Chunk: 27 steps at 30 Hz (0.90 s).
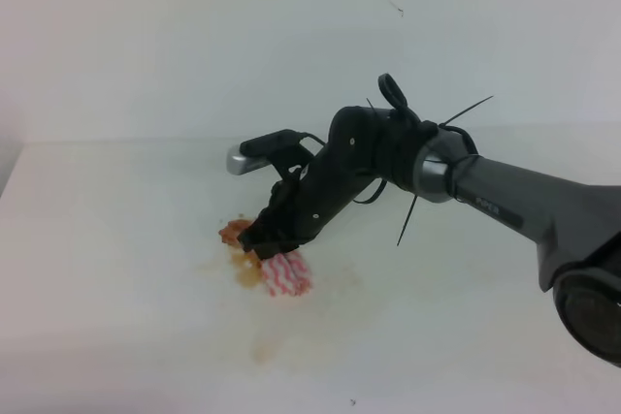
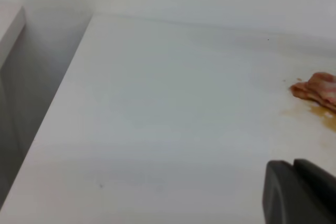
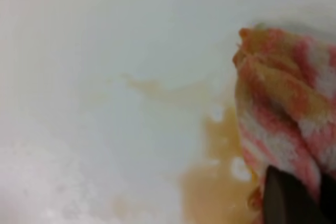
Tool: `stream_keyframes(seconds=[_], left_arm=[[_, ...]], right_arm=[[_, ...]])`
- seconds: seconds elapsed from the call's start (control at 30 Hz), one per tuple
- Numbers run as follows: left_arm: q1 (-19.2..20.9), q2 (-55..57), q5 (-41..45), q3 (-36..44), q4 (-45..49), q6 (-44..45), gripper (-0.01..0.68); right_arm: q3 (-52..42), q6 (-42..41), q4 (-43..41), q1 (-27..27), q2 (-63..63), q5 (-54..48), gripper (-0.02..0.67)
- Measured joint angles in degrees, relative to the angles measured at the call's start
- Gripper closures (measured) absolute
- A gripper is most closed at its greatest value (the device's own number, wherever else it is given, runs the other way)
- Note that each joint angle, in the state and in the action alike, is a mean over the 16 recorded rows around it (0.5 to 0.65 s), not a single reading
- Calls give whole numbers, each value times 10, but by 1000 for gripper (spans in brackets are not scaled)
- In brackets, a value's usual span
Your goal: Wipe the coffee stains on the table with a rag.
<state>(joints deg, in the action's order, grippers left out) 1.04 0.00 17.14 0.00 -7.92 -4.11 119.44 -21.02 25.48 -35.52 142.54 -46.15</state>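
Note:
My right gripper point(image 1: 264, 243) reaches across to the left of the middle of the white table point(image 1: 116, 239) and is shut on the rag point(image 1: 287, 276). The rag is bunched, red-and-white striped, and pressed onto the table. Its brown-stained end point(image 1: 233, 233) sticks out to the left. Golden-brown coffee stains point(image 1: 246, 270) spread under and beside it, with a fainter patch point(image 1: 262, 346) nearer the front. In the right wrist view the rag point(image 3: 283, 98) lies beside wet coffee stains point(image 3: 218, 182), with two dark fingers point(image 3: 286, 200) on it. The left wrist view shows the rag's end point(image 2: 317, 88) far right.
A dark piece of my left gripper point(image 2: 296, 195) shows at the bottom right of the left wrist view. The table's left edge point(image 2: 58, 98) drops off beside a wall. A pale wall point(image 1: 194, 26) rises behind the table. A tiny dark speck point(image 1: 352, 401) lies near the front.

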Motion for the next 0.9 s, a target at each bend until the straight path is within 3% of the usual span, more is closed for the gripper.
stream_keyframes(seconds=[0.9], left_arm=[[0,0,0,0,0,0,675]], right_arm=[[-1,-61,120,-27,-5,-6,623]])
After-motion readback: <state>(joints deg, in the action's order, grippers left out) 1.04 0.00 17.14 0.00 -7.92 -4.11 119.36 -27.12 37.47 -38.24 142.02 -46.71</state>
